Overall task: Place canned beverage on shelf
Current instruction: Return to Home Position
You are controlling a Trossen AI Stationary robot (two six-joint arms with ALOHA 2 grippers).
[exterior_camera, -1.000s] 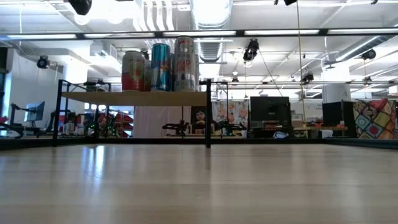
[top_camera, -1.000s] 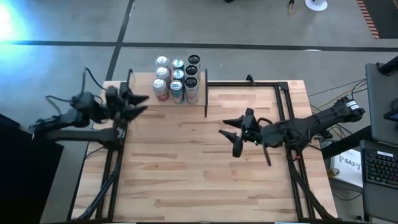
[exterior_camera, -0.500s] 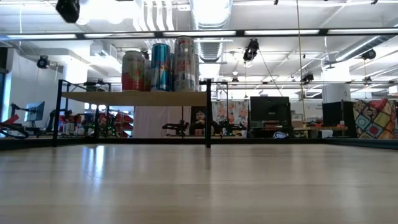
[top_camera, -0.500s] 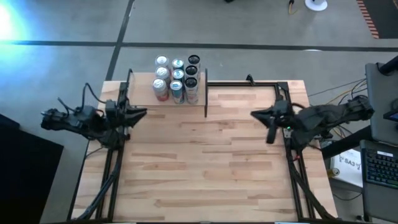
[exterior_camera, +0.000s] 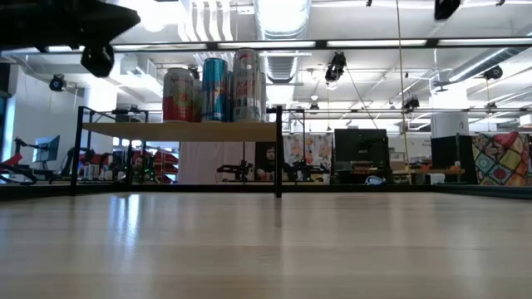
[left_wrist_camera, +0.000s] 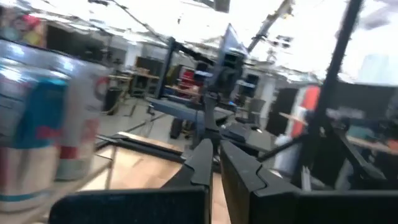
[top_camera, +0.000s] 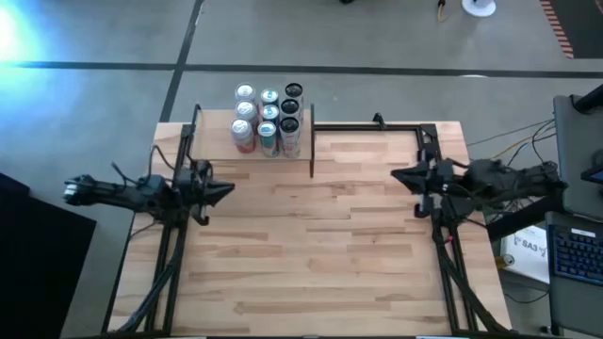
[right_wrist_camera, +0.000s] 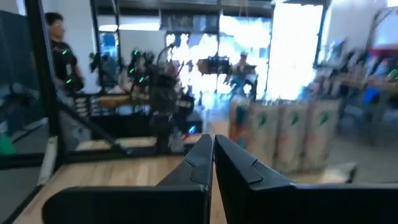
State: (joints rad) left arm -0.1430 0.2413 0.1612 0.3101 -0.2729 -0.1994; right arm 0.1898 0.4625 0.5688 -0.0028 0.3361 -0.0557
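Several canned beverages (top_camera: pixel 268 120) stand upright on their bases on the shelf (top_camera: pixel 215 141), a small light-wood board with dark end panels at the table's far left. The low view shows the cans (exterior_camera: pixel 214 87) on the raised board (exterior_camera: pixel 179 131). My left gripper (top_camera: pixel 230 191) is shut and holds nothing, near the table's left edge, on the near side of the shelf. My right gripper (top_camera: pixel 394 175) is shut too, by the right edge. Each wrist view shows shut fingers, left (left_wrist_camera: pixel 214 155) and right (right_wrist_camera: pixel 211 146), with blurred cans (left_wrist_camera: pixel 43 118) (right_wrist_camera: pixel 286 134) off to one side.
Black frame rails (top_camera: pixel 170 254) (top_camera: pixel 452 264) run along the table's left and right sides. The wood tabletop (top_camera: pixel 311 245) lies between the two arms. A keyboard (top_camera: pixel 575 250) and cables sit beyond the right edge. A person (right_wrist_camera: pixel 59 43) stands in the room behind.
Both grippers have shut, holding nothing. My left gripper has sunk and drawn a little toward the near edge, its arm folding back over the left rail. My right gripper has pulled back from the table's middle toward the right edge. The cans have stayed on the shelf.
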